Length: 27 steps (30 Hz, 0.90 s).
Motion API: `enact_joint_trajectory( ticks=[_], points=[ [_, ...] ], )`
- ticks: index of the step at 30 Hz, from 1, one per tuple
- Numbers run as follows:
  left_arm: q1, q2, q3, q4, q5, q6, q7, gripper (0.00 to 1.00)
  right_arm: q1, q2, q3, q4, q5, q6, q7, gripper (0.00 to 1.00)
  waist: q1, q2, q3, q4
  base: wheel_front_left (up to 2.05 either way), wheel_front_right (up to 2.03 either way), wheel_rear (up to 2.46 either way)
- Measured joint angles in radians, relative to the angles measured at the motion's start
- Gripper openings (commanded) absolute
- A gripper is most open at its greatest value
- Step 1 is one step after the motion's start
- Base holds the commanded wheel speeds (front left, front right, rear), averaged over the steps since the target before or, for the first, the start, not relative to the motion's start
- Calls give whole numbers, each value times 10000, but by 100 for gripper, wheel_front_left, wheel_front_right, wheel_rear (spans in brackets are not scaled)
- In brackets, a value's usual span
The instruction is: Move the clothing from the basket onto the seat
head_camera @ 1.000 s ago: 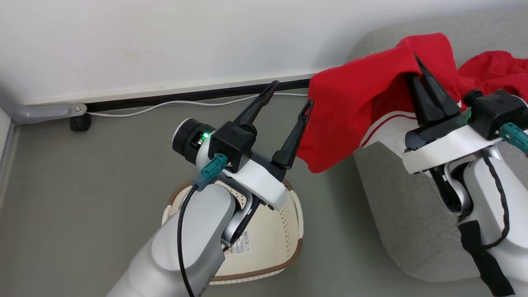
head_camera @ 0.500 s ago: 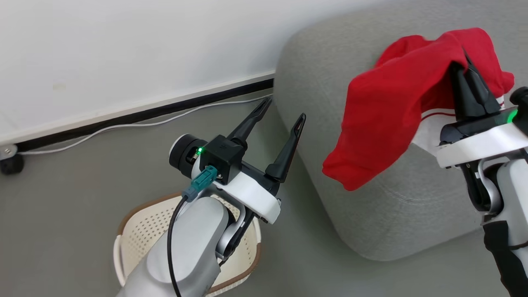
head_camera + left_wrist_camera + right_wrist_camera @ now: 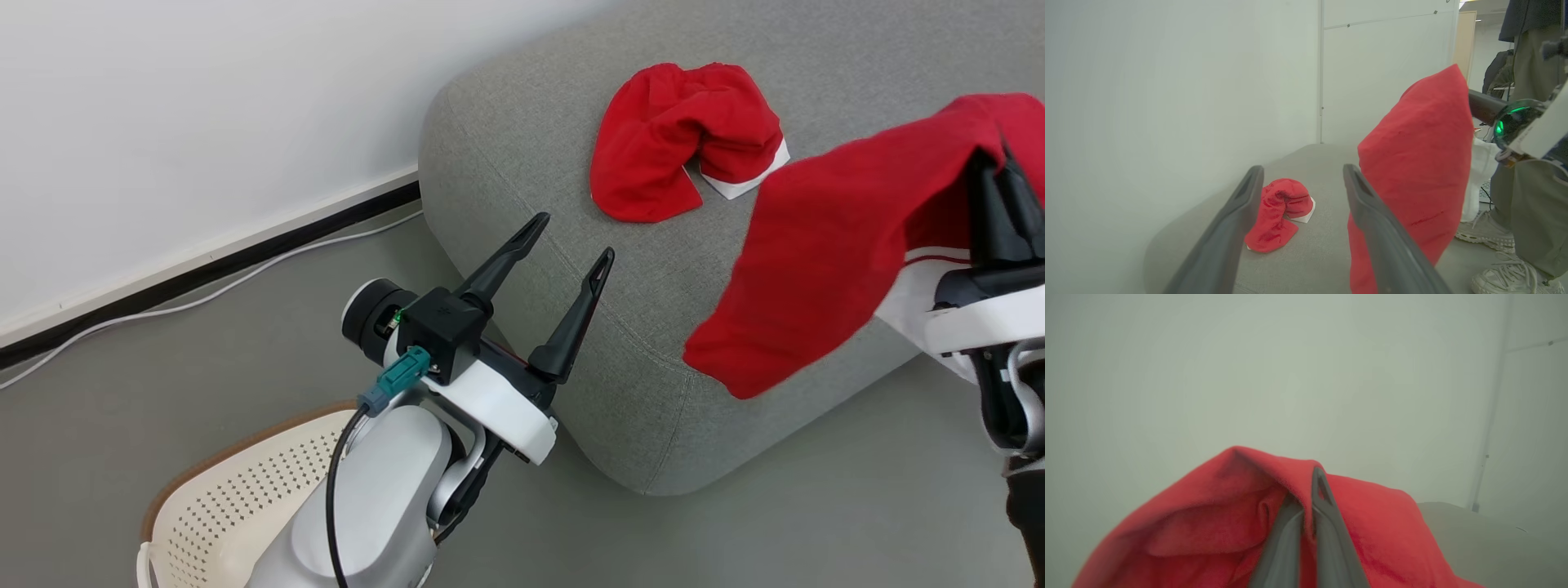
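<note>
My right gripper (image 3: pixel 1002 192) is shut on a red garment (image 3: pixel 824 278) with white trim, which hangs over the front corner of the grey seat (image 3: pixel 522 147). In the right wrist view the two fingers (image 3: pixel 1327 522) pinch a fold of that cloth (image 3: pixel 1229 522). A second red garment (image 3: pixel 669 139) lies crumpled on the seat top. My left gripper (image 3: pixel 571 238) stands open and holds nothing, its fingers over the seat's left end. Through its fingers (image 3: pixel 1302 169) I see the lying garment (image 3: pixel 1278 212) and the hanging one (image 3: pixel 1412 163). The cream basket (image 3: pixel 237 498) sits at lower left, partly hidden by my left arm.
A white wall with a dark skirting and a white cable (image 3: pixel 204 294) runs behind the seat and the grey floor. A person's legs and pale shoes (image 3: pixel 1527 204) stand at the far right of the left wrist view.
The head camera has swung towards the seat, so the basket slid to the lower left of the picture. The right gripper stays shut on the hanging garment and the left stays open.
</note>
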State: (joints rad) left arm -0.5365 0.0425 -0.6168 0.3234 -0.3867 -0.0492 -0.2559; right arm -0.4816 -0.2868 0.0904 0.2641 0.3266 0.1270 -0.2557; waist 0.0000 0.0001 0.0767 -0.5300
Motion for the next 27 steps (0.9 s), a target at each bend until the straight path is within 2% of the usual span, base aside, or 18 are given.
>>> enact_joint_trajectory(
  ticks=[9, 19, 27],
  points=[
    [-33, 17, -560, 12, -10, -96, -2, 100, 103, -533, -936, -174, 161, 0, 0, 0, 0, 0, 607, -137, 0, 0, 0],
    [-709, 63, -1262, 316, 81, 153, -2, 100, -2006, -1344, -1871, 594, 736, 0, -2, 0, 0, -1, 2157, -107, 0, 0, 0],
    [-1594, 117, -2023, 637, 81, 387, -4, 100, -3391, -2243, -2767, 1133, 736, 0, -2, 0, 1, 0, 3680, 411, 0, 0, 0]
  ],
)
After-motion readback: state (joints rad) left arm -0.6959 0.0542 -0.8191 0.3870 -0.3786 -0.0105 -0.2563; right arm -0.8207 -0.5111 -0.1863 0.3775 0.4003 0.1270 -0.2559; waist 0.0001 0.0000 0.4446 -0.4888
